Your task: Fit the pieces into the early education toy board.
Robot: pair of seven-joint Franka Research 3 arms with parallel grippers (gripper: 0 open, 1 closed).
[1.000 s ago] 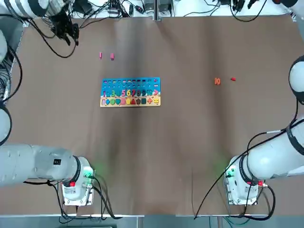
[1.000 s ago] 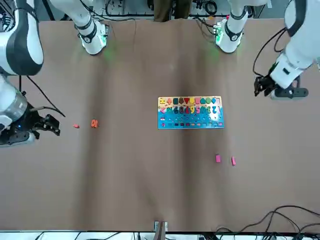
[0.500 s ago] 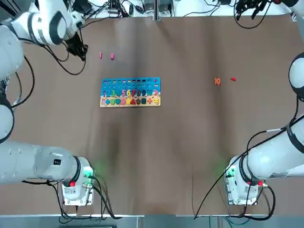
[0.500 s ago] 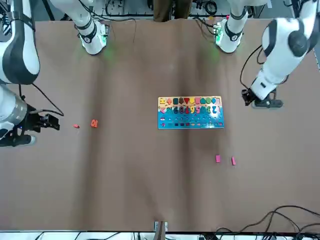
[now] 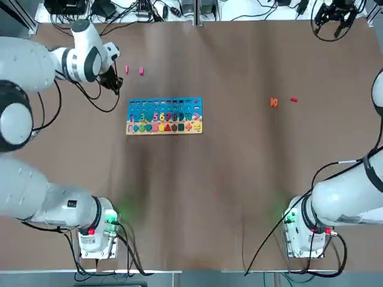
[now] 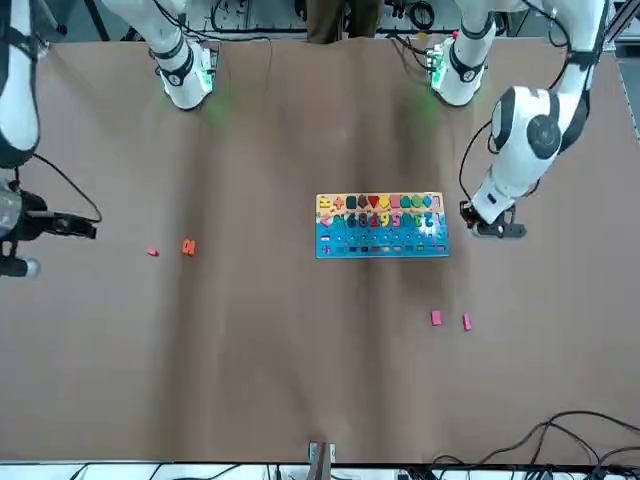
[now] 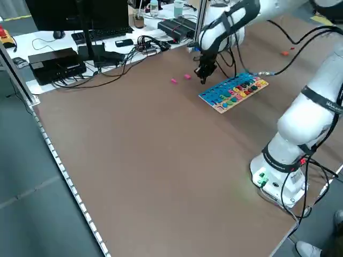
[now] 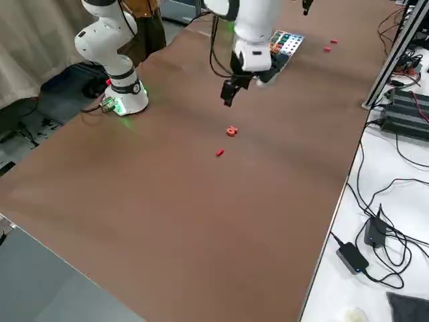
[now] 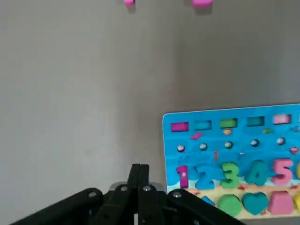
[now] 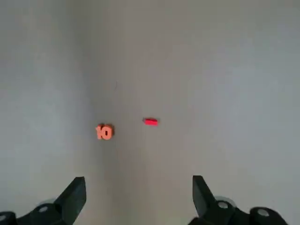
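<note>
In the top view, the toy board (image 5: 164,116) lies a little toward 10 o'clock from the table's middle. Two pink pieces (image 5: 133,70) lie on the cloth at about 11 o'clock from the board, near but apart from it. The orange "10" (image 5: 273,102) and the small red piece (image 5: 294,99) lie well apart from the board at its 3 o'clock. I judge the task is hardly begun: all four pieces are still on the table and none is held. The left gripper (image 5: 114,84) is near the board's far left corner, to the left of both the board and the pink pieces. The right gripper (image 5: 333,13) is over the far edge of the table at 1 o'clock.

In the front view, wide bare brown table (image 6: 300,380) surrounds the board, so there is much room to move.

In the left side view, the left gripper hangs just beside the board's corner; a descent here should keep off that edge.

In the right side view, the "10" and the red piece lie alone, far from the table edges.

In the left wrist view, the left fingers (image 9: 139,180) are pressed together and hold nothing.

In the right wrist view, the right fingers (image 10: 75,194) are spread wide, and both small pieces lie beyond them.
</note>
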